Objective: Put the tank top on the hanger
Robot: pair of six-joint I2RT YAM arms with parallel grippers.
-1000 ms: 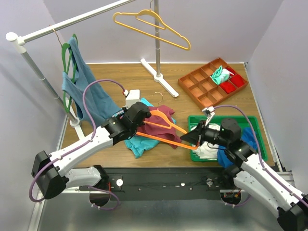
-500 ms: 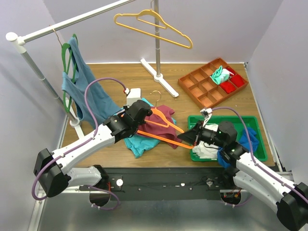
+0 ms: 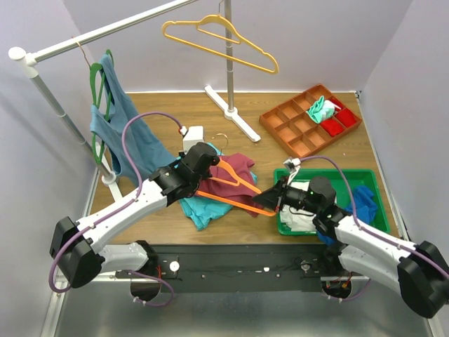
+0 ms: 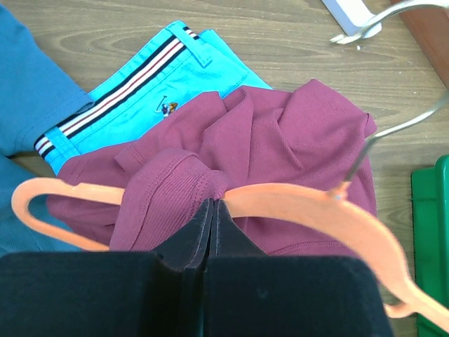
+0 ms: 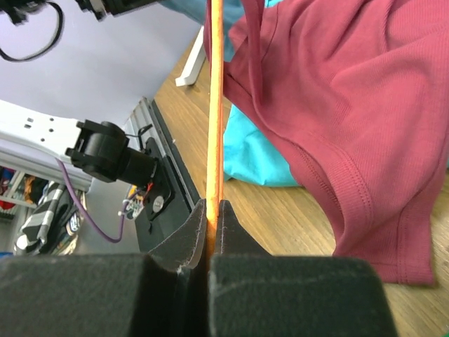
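Wood tabletop (image 4: pixel 280 42); tank top (image 4: pixel 295 133) overlaps turquoise garment (image 4: pixel 161 77) bearing tiny unreadable emblem (image 4: pixel 165 107).

Mid-tabletop (image 3: pixel 280 158), a maroon sleeveless cloth tank top (image 3: pixel 240 168) lies on a turquoise folded garment (image 3: pixel 200 209). An orange plastic hanger with a metal hook (image 3: pixel 235 201) is held above both. One strap is draped over one of its arms, where the left claw (image 4: pixel 212 210) pinches the cloth. The right claw (image 5: pixel 212 210) clamps the hanger's sloping arm near its right end. Right of that sits a green plastic tray (image 3: pixel 365 174); behind it is a brown divided tray (image 3: pixel 298 133). At the left, a blue-grey tank top (image 3: pixel 123 119) hangs on a green hanger (image 3: pixel 95 88) from a white rail (image 3: pixel 105 29). A yellow hanger (image 3: pixel 242 42) hangs at the back.
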